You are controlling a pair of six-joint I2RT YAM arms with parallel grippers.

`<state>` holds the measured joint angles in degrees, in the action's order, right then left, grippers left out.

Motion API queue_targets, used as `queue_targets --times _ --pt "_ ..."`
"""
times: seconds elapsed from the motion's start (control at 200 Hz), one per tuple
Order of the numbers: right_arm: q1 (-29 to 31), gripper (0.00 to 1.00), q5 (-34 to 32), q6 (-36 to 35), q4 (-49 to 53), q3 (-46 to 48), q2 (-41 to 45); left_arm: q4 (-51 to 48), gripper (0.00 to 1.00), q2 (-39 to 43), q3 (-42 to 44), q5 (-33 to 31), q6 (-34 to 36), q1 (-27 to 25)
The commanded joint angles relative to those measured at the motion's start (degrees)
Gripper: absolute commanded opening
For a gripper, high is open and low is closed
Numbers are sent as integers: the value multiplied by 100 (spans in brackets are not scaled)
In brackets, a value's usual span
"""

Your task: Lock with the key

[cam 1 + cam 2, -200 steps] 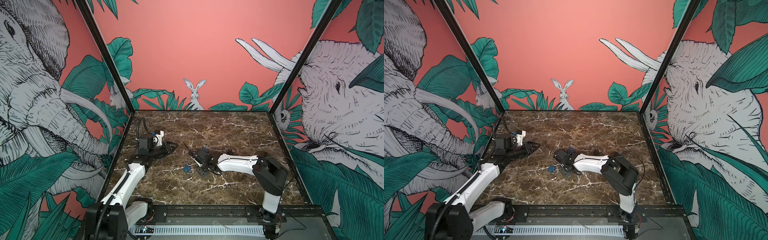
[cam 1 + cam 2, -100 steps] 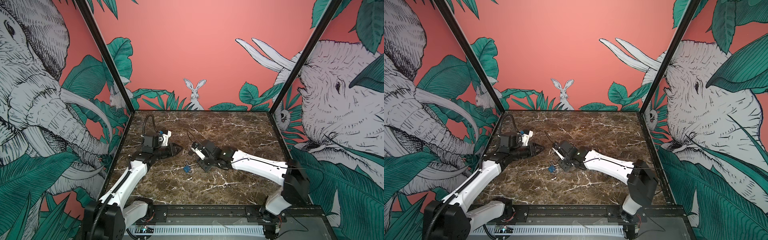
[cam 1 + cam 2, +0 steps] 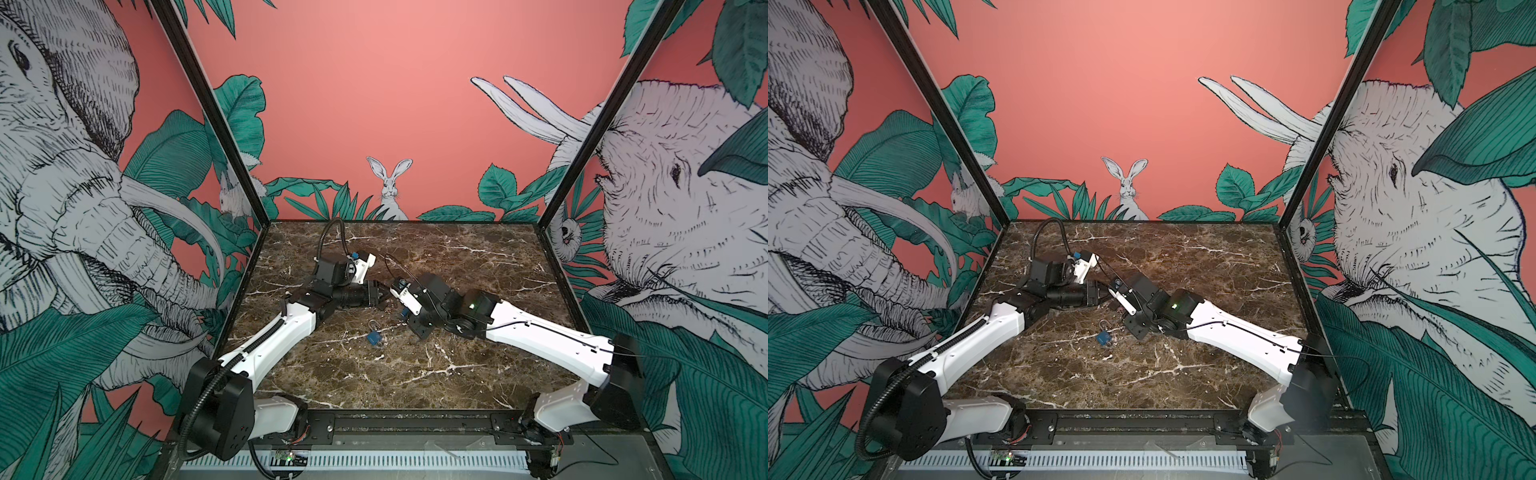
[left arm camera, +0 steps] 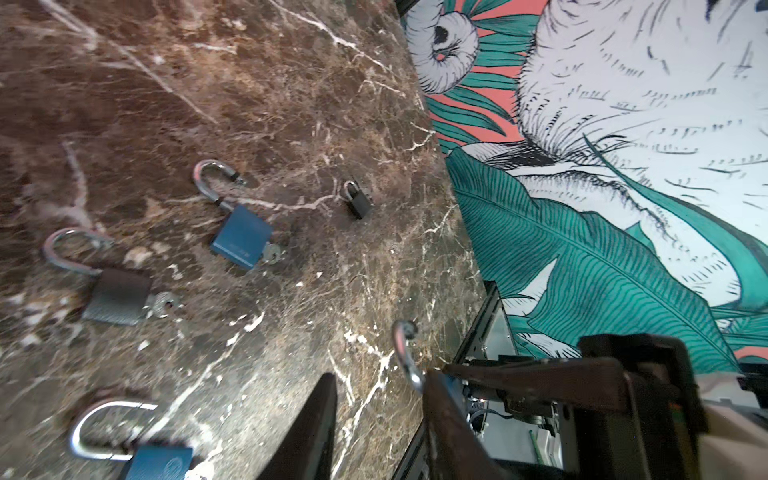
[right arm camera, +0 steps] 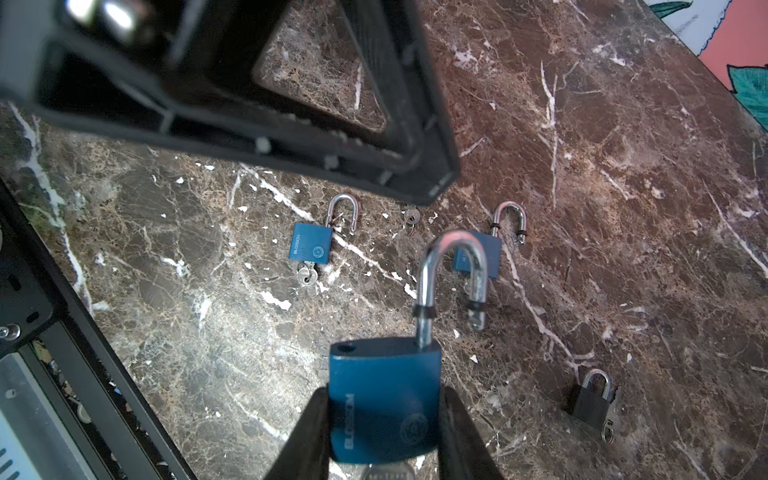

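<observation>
Right end effector (image 5: 384, 401) is clamped on the body of a blue padlock (image 5: 382, 386), fingers on its two narrow sides, lock lifted clear of the table (image 5: 623, 166). Its shackle (image 5: 453, 266) is up & swung out, free leg well off its hole. The key head (image 5: 386, 471) just shows under the body, so the key is prob. in the cylinder. In a top view this lock hangs just beyond the loose blue padlock (image 3: 375, 337), slightly to the right arm's side of it. Left end effector (image 4: 380, 376) is also just beyond that loose lock, tip-to-tip w/ the right one, jaws partly apart w/ nothing btwn them.

Handling, my read: small, dense, all metal, rigid. Painted sides are smooth, so it could twist in the grip under torque. Best hold = body sides, leaving shackle & key free. Left should swing the shackle round & press its crown to seat it, then pinch the key head by its flats. It's thin and easy to slip off.
</observation>
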<state>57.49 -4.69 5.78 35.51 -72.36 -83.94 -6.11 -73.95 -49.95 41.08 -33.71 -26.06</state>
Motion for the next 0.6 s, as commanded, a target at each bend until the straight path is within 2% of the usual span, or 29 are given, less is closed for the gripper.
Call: queue_targets --times 0.0,0.285,0.595 --pt "31 10 -138 -24 -82 -42 91 400 39 -161 -177 248 -206 -139" --pt "33 10 -115 -18 -166 -50 88 421 39 -575 -313 374 -190 -430" --pt "28 9 -57 1 -195 -68 12 628 34 -714 -357 369 -313 -457"
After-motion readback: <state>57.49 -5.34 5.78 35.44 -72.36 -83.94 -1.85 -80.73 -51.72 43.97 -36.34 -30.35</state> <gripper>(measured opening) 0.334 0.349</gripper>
